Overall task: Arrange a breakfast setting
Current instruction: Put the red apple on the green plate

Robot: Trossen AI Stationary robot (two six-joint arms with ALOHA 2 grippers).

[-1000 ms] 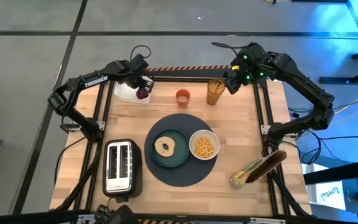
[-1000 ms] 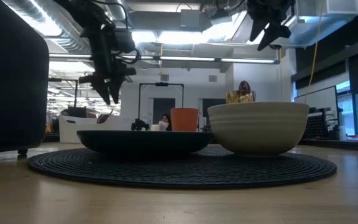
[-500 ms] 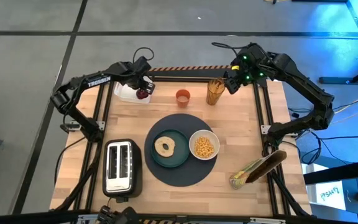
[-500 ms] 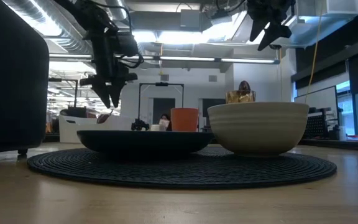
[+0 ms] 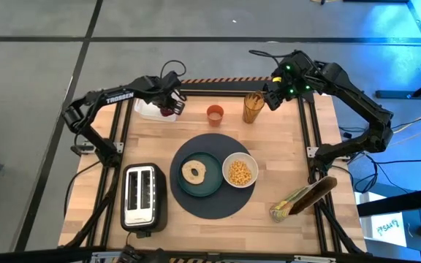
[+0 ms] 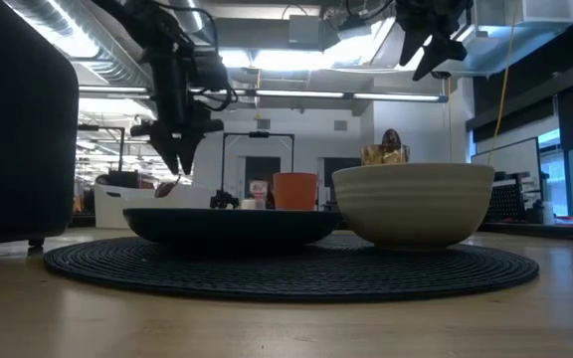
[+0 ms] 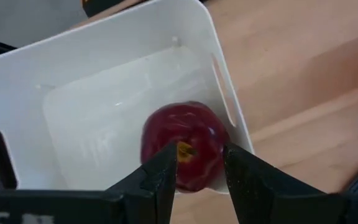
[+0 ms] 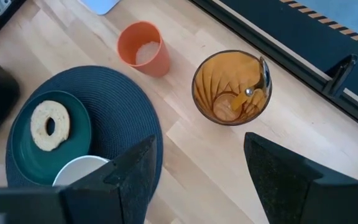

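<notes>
Two end effectors – left end effector (image 7: pixel 197 177) parted over dark red fruit (image 7: pixel 184 144), seen by wrist and from above, right end effector (image 8: pixel 197 171) spread above metal spoon (image 8: pixel 263 73).

Two dark jointed arms, white TROSSEN lettering on left, green lights on right.

Dk-red fruit (image 7: pixel 184 154), wht bin (image 7: pixel 104 81)

The table (image 5: pixel 283 157) is pale, matt wood. The mat (image 8: pixel 132 118) looks woven and ribbed. The dark red fruit (image 7: pixel 182 146) is glossy in a smooth white plastic bin (image 7: pixel 104 68).
</notes>
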